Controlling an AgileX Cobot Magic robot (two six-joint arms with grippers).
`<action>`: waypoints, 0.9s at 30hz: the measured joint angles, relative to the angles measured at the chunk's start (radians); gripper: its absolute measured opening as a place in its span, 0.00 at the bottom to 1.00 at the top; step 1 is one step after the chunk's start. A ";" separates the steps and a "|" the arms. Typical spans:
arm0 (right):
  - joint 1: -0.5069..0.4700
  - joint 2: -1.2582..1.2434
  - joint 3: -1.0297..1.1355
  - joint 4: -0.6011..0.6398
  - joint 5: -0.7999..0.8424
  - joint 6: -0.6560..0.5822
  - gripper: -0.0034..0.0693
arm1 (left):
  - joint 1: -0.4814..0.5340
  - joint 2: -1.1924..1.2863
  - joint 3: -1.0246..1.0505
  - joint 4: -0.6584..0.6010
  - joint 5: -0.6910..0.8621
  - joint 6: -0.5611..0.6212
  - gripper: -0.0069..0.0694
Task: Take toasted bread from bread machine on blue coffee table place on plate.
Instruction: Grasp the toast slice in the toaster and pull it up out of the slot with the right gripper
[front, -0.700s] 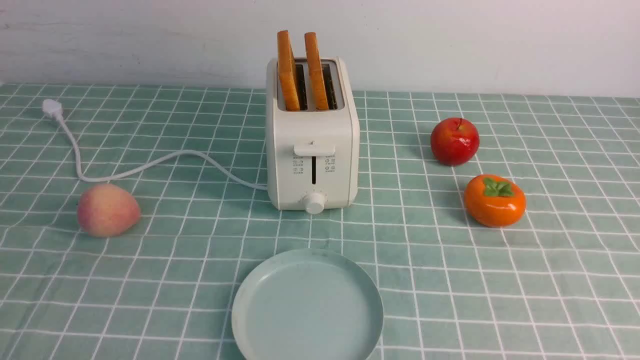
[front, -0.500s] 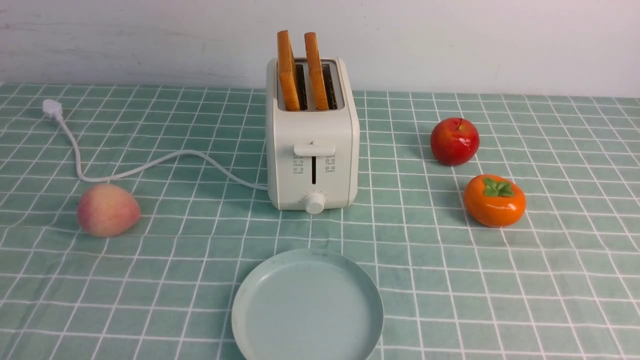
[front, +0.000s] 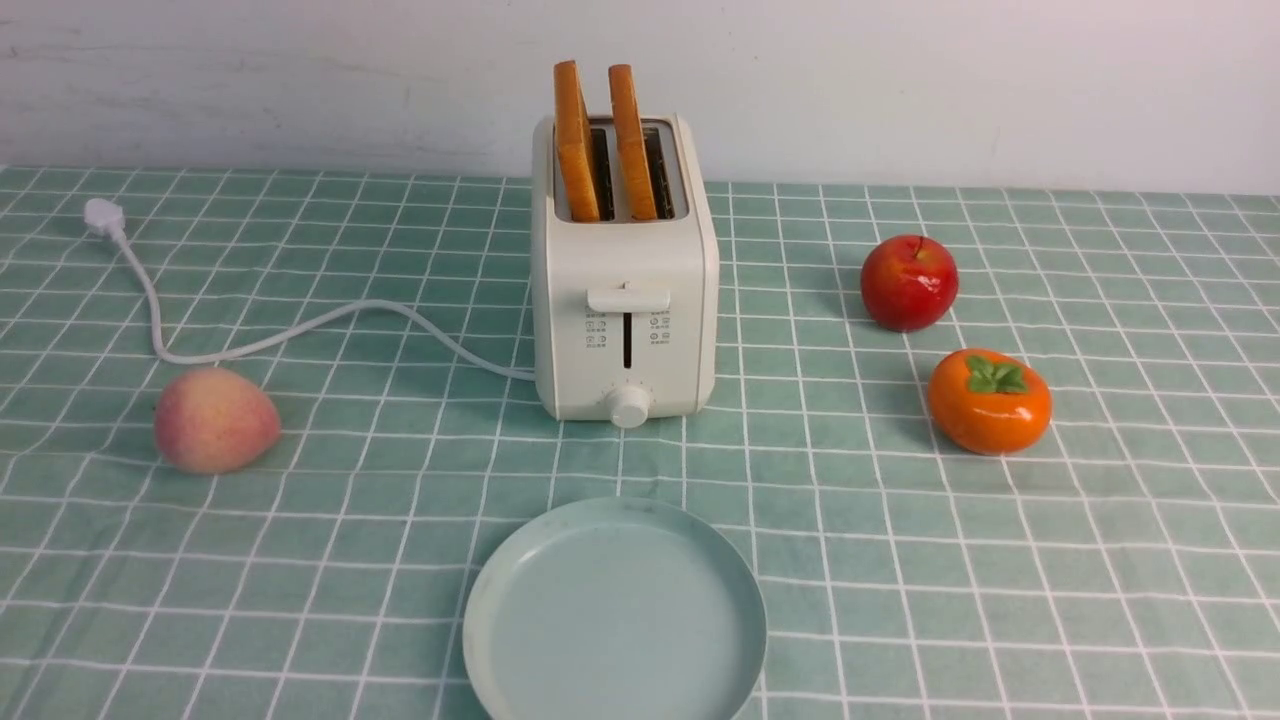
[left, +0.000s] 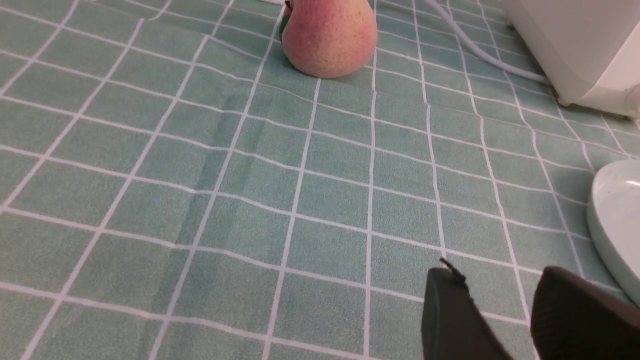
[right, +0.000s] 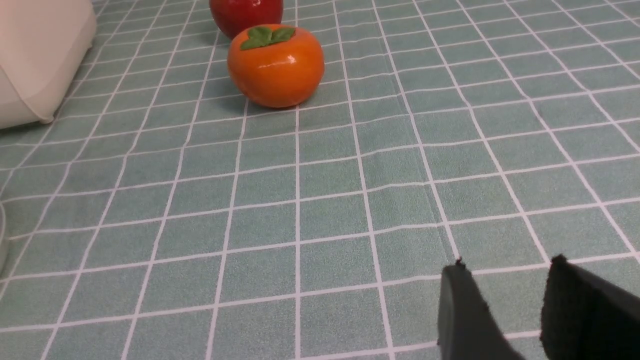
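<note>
Two toast slices (front: 575, 140) are standing upright in the toaster (front: 625, 340), behind the plate (front: 615, 620). The left gripper (left: 502, 312) and right gripper (right: 515, 310) are hanging low, jaws parted, empty; one should be rising above a slice, pinching its flat faces.

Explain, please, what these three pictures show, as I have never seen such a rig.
It is a two-armed robot. The wide picture looks forward from between the arms. On the checked table stand a toaster with two toast slices upright in its slots, an empty plate nearer the camera, a peach on the left, an apple and a persimmon on the right. The other two pictures come from wrist cameras: the left gripper and the right gripper are open, holding nothing.
</note>
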 joint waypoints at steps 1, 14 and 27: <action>0.000 0.000 0.000 0.000 0.000 0.000 0.38 | 0.000 0.000 0.000 -0.002 -0.003 0.000 0.40; 0.000 0.000 0.000 0.004 0.000 0.000 0.38 | 0.000 0.000 0.000 -0.551 -0.469 -0.026 0.40; 0.000 0.000 0.008 0.597 -0.255 0.230 0.38 | 0.000 0.000 -0.063 -0.737 -0.725 -0.024 0.07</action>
